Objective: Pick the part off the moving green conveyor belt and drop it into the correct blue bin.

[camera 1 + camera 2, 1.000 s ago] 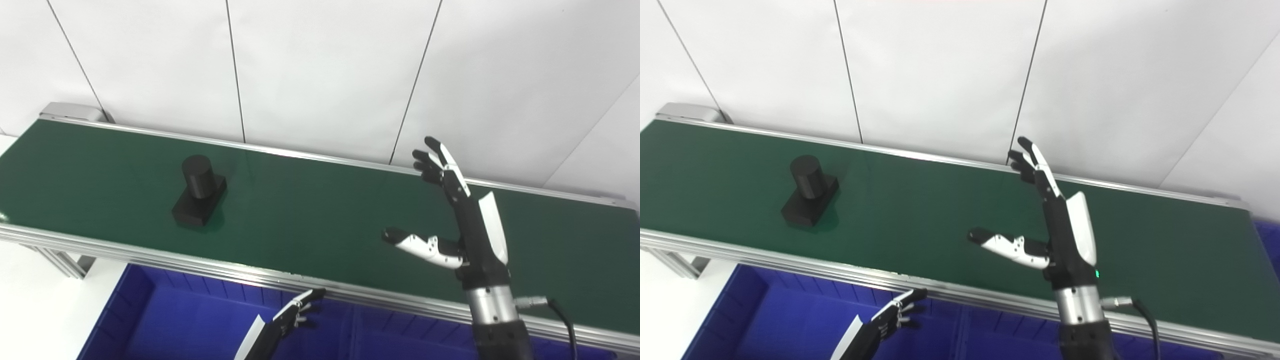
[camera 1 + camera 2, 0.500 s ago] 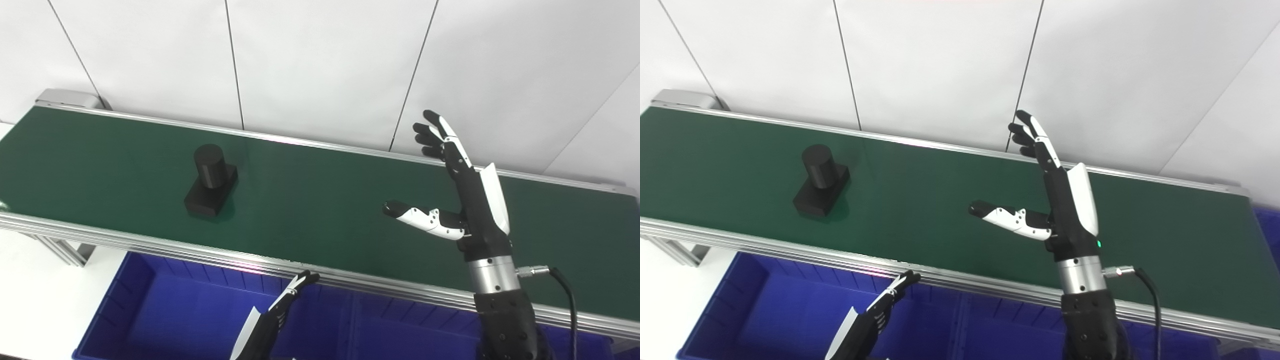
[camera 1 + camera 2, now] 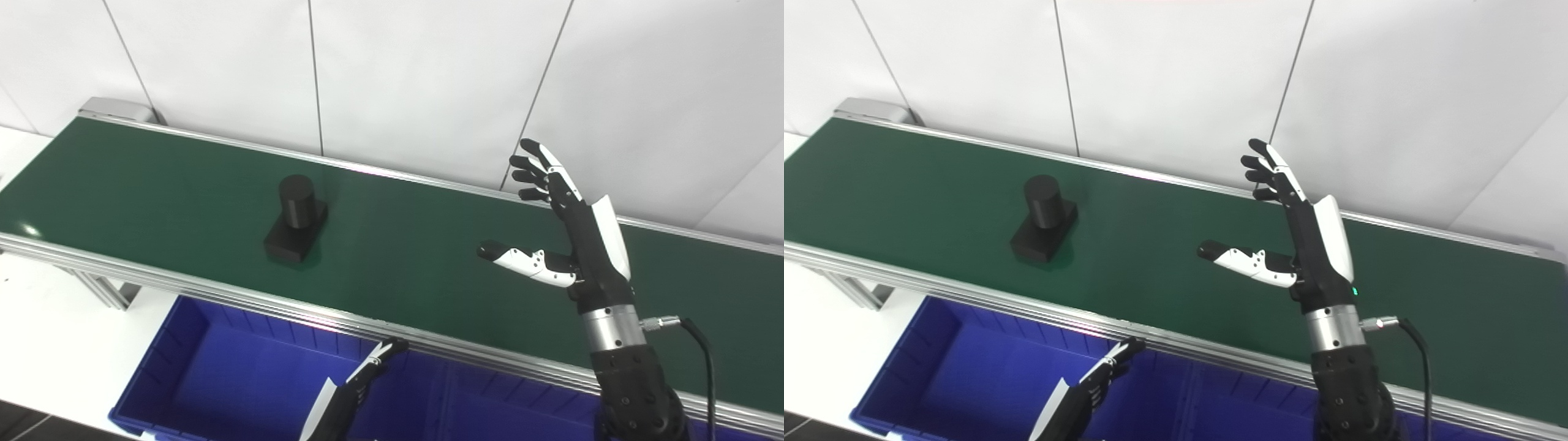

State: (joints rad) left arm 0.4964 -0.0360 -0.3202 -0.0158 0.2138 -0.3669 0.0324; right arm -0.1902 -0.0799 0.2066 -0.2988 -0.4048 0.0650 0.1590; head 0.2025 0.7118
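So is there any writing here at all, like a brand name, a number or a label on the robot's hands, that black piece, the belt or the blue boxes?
None can be read in either view.
Black part: plain, no marking.
Green conveyor belt: bare.
Blue bin: no label visible.
Right hand: no lettering; only a small green light near its wrist in the right eye view.
Left hand: no lettering.

Left hand: bottom edge cuts it low, fingers and much of the back of the hand show (grasp state unreadable). Blue bin: near side cropped, right part behind right arm. Conveyor belt: right end cropped.
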